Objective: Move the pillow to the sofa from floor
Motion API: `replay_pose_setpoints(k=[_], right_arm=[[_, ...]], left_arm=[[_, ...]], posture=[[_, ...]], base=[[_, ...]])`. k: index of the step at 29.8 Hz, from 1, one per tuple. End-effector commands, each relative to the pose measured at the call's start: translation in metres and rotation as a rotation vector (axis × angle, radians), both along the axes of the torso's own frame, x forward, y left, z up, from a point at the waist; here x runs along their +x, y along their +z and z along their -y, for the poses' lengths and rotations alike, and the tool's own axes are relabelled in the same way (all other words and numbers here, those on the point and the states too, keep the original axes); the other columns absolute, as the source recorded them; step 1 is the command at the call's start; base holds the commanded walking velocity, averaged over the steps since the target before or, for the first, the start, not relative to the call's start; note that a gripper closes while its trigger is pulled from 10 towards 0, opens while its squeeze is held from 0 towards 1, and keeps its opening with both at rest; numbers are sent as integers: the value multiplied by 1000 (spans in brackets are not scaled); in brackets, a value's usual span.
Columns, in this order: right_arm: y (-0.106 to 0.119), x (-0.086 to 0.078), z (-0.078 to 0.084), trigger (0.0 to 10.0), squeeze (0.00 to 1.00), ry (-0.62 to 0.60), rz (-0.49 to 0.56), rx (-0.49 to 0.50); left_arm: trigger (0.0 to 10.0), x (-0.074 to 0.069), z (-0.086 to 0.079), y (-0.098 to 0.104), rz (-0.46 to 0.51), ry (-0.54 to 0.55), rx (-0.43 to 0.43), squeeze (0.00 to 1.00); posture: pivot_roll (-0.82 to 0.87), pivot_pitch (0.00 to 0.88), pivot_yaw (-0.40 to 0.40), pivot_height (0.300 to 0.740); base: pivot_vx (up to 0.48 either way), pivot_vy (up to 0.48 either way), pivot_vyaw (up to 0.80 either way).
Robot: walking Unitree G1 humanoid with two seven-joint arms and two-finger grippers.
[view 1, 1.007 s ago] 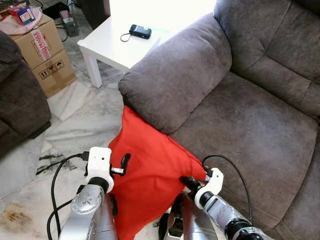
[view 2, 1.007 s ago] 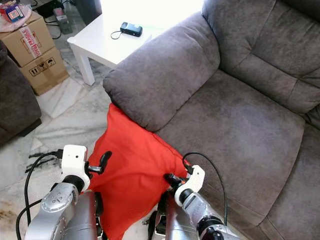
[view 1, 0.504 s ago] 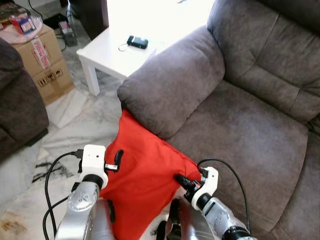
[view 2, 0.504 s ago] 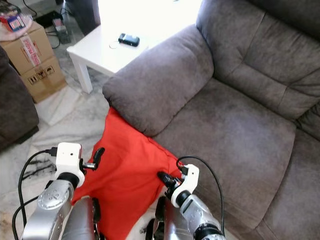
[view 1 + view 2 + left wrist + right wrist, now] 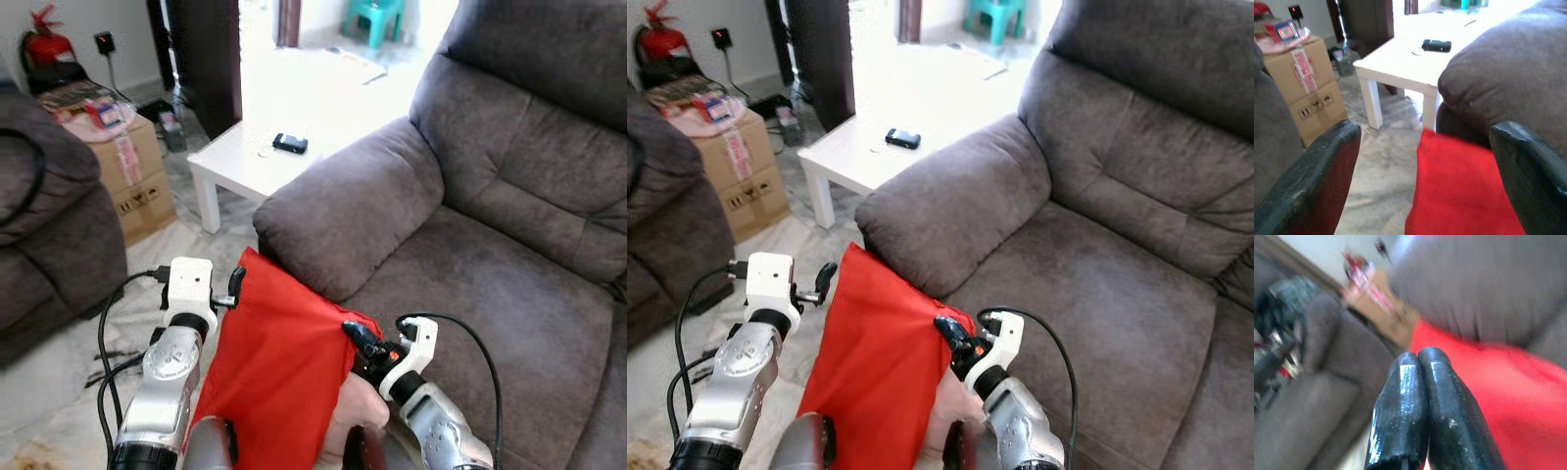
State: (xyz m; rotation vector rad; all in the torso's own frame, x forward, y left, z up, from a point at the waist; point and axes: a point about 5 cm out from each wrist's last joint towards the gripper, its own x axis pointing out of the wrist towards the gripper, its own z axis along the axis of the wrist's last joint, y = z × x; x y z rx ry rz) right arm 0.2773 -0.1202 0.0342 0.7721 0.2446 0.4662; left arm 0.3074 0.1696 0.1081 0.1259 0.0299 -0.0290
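A smooth red fabric pillow (image 5: 279, 377) hangs in loose folds in the lower middle of the head views, held up between the two arms, its upper edge just in front of the rounded armrest of the grey sofa (image 5: 509, 245), whose plush, suede-like upholstery shows padded, seamed cushions across the right half of the frame. The right gripper (image 5: 358, 341), at the pillow's upper right corner, has its glossy black jaws pressed tight together; the wrist view shows red cloth just beyond them, and they appear to pinch the pillow's corner. The left gripper (image 5: 235, 286) sits at the pillow's upper left edge, jaws spread wide in the wrist view with the red cloth lying between them, not clamped. In the upper left stands a square white table (image 5: 240, 162) carrying a small dark device (image 5: 289, 144), beside a taped cardboard box (image 5: 132, 181) on the pale marble floor (image 5: 59, 392).
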Motion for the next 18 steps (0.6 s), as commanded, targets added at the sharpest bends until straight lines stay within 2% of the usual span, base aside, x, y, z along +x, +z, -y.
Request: replay_pose_setpoints(k=[1,7,9,15,18], right_arm=[[10,7,7,10000,0,-47,31,1],[26,17,17,10000,0,-106,89,-6],[24,18,20,10000,0,-122,85,-51],[-4,17,36,10000,0,-259,-100,-155],[-8,17,38,10000,0,-273,-134,-167]], left_arm=[[10000,7,4,3,18,-14,13,0],[10000,17,4,10,49,-14,13,0],[10000,17,4,7,45,-19,14,0],[10000,16,6,0,30,-30,15,0],[10000,16,6,-1,28,-32,15,0]], posture=[[121,0,-108,626],[108,0,-89,626],[95,0,-80,626],[95,0,-78,626],[98,0,-79,626]], base=[[0,0,0],[0,0,0],[0,0,0],[0,0,0],[0,0,0]])
